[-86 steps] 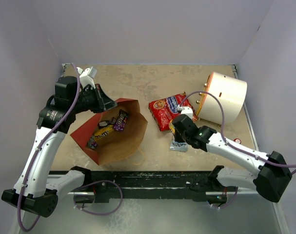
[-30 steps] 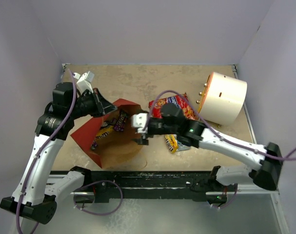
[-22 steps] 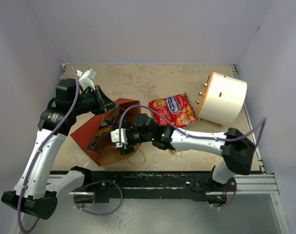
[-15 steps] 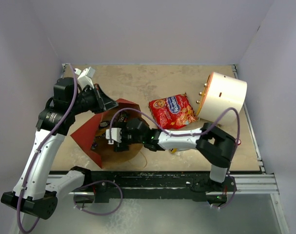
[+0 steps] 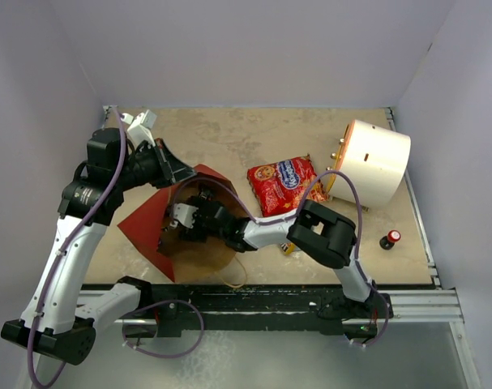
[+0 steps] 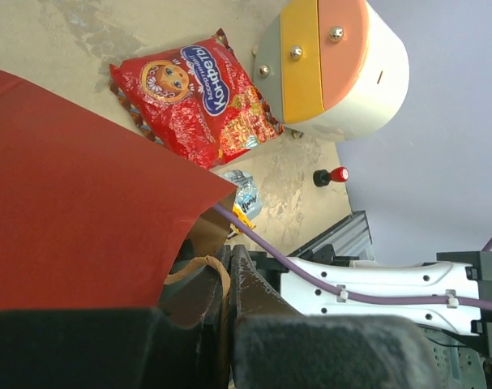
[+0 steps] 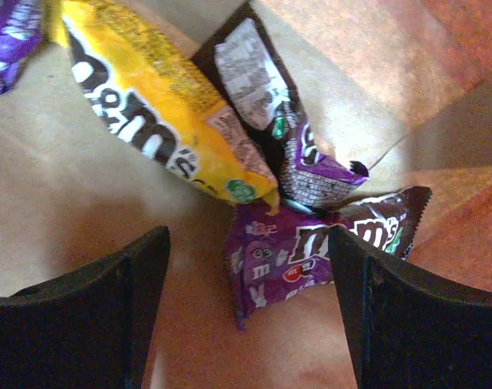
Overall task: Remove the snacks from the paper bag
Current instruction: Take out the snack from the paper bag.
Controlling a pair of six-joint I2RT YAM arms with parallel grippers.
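The paper bag (image 5: 144, 227) lies on its side, red outside, brown inside, its mouth facing right. My left gripper (image 5: 177, 172) is shut on a twisted handle (image 6: 219, 279) at the bag's upper rim. My right gripper (image 7: 247, 243) is open, deep inside the bag (image 5: 187, 224). Between its fingers lies a purple candy packet (image 7: 290, 263). A yellow packet (image 7: 156, 121), a brown one (image 7: 383, 215) and a second purple one (image 7: 318, 174) lie just beyond. The large red packet (image 5: 284, 183) and a silver-blue wrapper (image 6: 244, 190) rest on the table outside.
A white cylinder with an orange face (image 5: 375, 162) lies at the back right. A small red-capped black knob (image 5: 389, 238) stands near the right edge. The bag's other handle (image 5: 233, 279) trails toward the near rail. Grey walls close in three sides.
My right arm has swung left from the table, through the bag's mouth and deep inside, jaws still open. The left gripper has kept its hold on the handle.
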